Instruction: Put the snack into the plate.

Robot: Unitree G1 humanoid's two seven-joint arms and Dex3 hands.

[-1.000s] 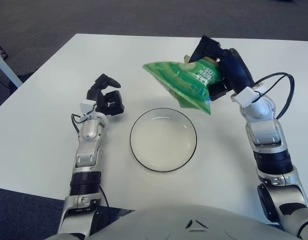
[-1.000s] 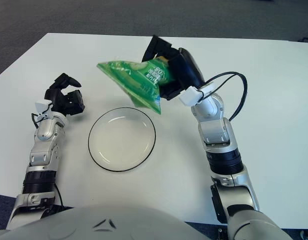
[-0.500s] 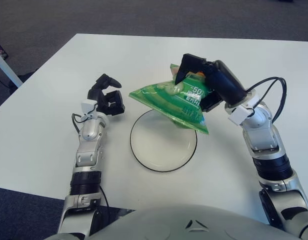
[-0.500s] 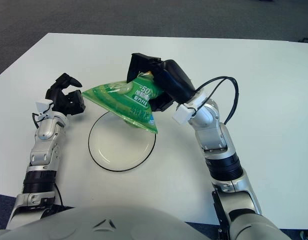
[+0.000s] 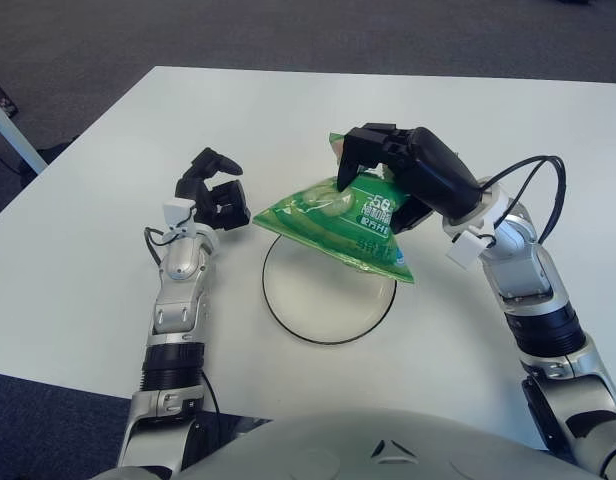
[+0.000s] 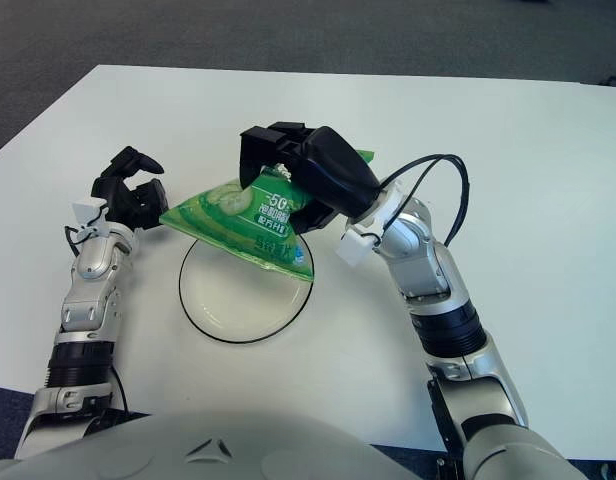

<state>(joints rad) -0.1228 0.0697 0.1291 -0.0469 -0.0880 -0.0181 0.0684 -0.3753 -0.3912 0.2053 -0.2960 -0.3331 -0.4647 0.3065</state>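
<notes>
Above the plate: our right robot hand [image 5: 383,170] carrying the snack.

Our right robot hand has its dark fingers [image 5: 354,160] curled over the upper edge of the green snack bag [image 5: 338,222], gripping it from above; a black cable [image 5: 533,175] loops from the wrist behind it. We see the bag held clear of the worktop [image 5: 108,160], tilted, its pointed corner reaching toward our left and its lower right corner overhanging the far right rim of the plate [image 5: 323,305]. We see the round, dark-rimmed plate lying on the white worktop directly beneath the bag, its near half uncovered. Our left robot hand [image 5: 216,195] shows just left of the bag's pointed corner, beside the plate's far left rim, its fingers loosely curled and holding nothing.
</notes>
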